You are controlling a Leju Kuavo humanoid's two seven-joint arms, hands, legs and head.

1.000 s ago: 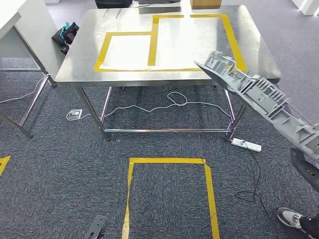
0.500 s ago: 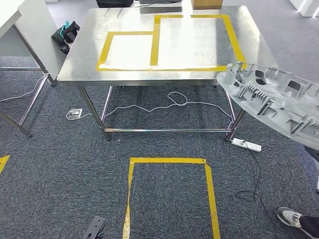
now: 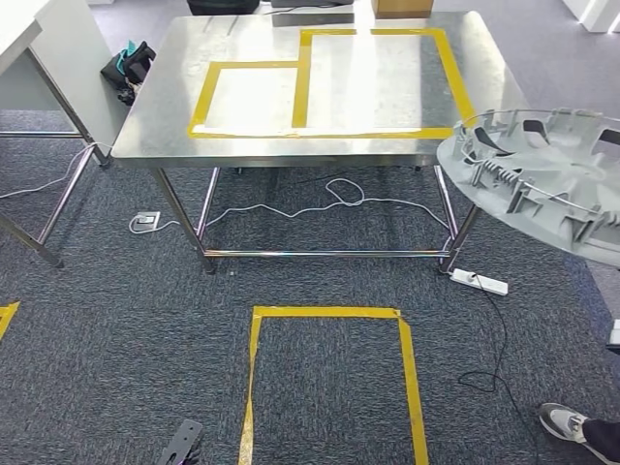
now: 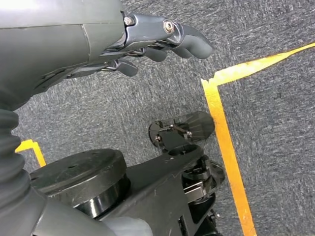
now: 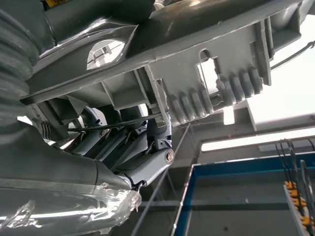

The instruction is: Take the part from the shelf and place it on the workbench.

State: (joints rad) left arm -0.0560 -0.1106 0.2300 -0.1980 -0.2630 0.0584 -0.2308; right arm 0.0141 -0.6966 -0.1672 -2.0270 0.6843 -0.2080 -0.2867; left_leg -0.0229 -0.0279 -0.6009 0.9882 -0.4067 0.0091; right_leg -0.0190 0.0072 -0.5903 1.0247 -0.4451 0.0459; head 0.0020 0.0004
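The part [image 3: 541,179] is a large grey plastic moulding with ribs and cut-outs. It hangs in the air at the right of the head view, lying nearly flat beside the near right corner of the steel workbench [image 3: 168,107]. Yellow tape marks two boxes on the bench top. In the right wrist view my right hand [image 5: 128,152] grips the part [image 5: 208,64] from below, its dark fingers hooked into the ribbed underside. My left hand [image 4: 156,44] hangs over the carpet with its fingers loosely extended, holding nothing.
A black bag [image 3: 128,66] lies on the floor between the left table and the workbench. Cables and a white power strip [image 3: 479,281] lie on the floor under the bench. A yellow tape square [image 3: 329,315] marks the carpet. A person's shoe [image 3: 563,421] shows at the bottom right.
The part has swung from a steep, edge-on tilt to lying nearly flat, and has shifted right and slightly up. The bench and floor have barely shifted.
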